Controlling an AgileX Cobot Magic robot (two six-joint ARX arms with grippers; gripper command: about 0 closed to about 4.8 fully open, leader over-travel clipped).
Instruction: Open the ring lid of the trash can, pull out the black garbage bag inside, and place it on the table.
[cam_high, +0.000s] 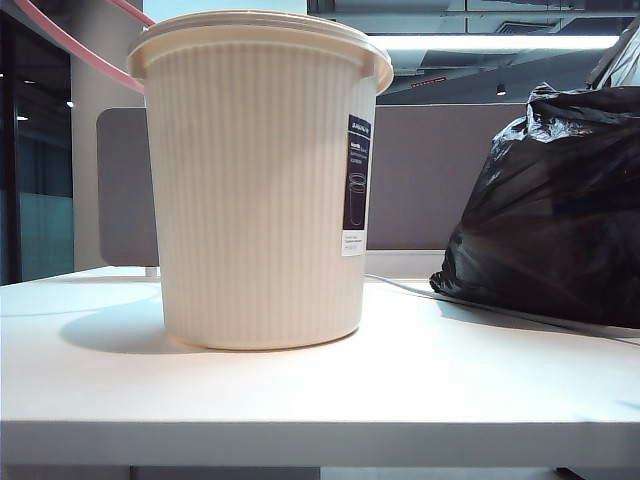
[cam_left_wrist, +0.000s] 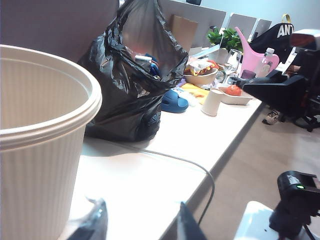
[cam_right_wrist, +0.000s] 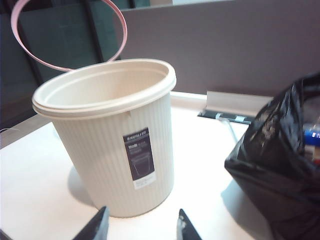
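Risk is small: black garbage bag (cam_high: 555, 215) sits at right on the desk (cam_high: 300, 390) beside the trash can (cam_high: 260, 190), ring lid (cam_right_wrist: 70, 35) raised, but could slump sideways, both left pincer (cam_left_wrist: 140, 222) and right pincer (cam_right_wrist: 142, 225) parted, empty.

One trash can (cam_high: 262, 190) stands on the one table (cam_high: 300, 400), with one pink ring lid (cam_right_wrist: 70, 35) and one black garbage bag (cam_high: 560, 210). Two grippers show, left gripper (cam_left_wrist: 142, 225) and right gripper (cam_right_wrist: 142, 227). Beyond the bag from the left gripper: one blue slipper (cam_left_wrist: 175, 102), one pink watering can (cam_left_wrist: 255, 57).
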